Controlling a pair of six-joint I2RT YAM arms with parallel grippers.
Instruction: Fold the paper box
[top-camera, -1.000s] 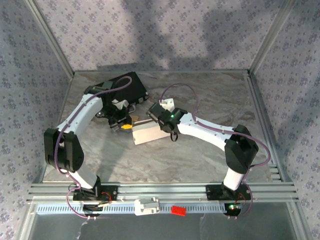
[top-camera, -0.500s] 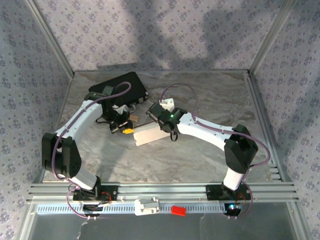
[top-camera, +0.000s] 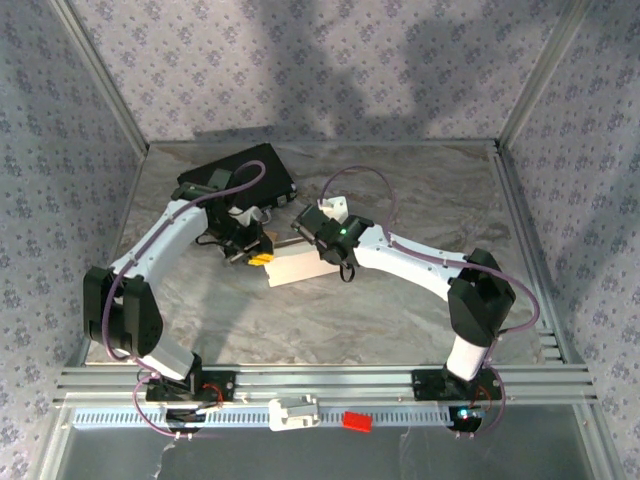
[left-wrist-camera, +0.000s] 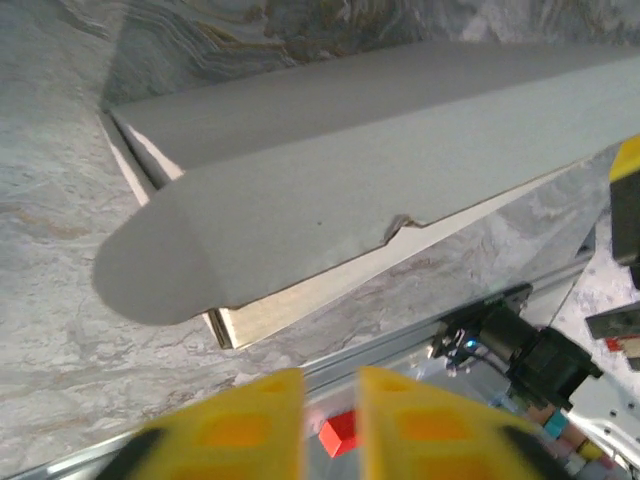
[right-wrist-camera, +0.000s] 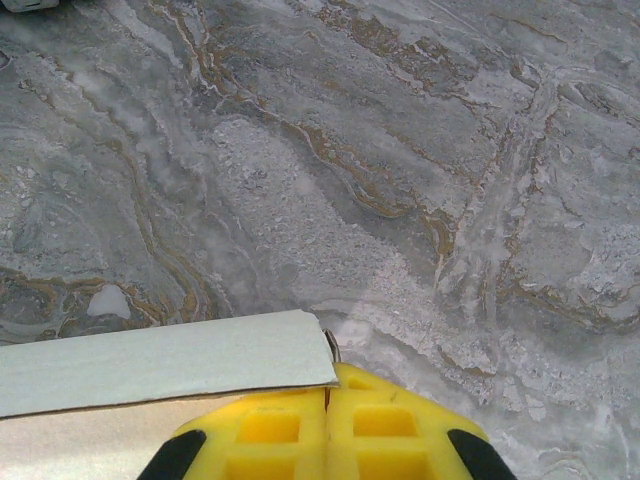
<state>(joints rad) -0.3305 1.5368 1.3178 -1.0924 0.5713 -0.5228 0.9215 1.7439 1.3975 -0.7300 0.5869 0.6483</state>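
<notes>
**Nearly closed: left hand free, right hand shut at the box's edge**

Starting at the left, the black case (top-camera: 236, 172) sits at the far-left part of the table (top-camera: 430, 200), well behind the work, and I judge it plays no part in this step.

Next comes my left gripper (left-wrist-camera: 331, 388). In the left wrist view its yellow fingers stand a little apart with nothing between them, so it grasps nothing. It hovers just beside the left end of the paper box (top-camera: 300, 268), pointing at the rounded end flap (left-wrist-camera: 150, 270). I read that as a stand-off to line up a push or a fresh pinch on that flap.

The box itself lies near the table's middle, between the two grippers, with its long side slightly slanted. From the left wrist its top panel is folded over, but a paler layer shows along the near edge. The lid looks laid down rather than tucked, so I would call the fold late but unfinished.

To the right, my right gripper (right-wrist-camera: 327, 392) has its fingers clenched together, and a corner of a cardboard flap meets their tips. I cannot tell whether the sheet is pinched or merely pressed. Either way, I take its job to be steadying the box while the left works.
</notes>
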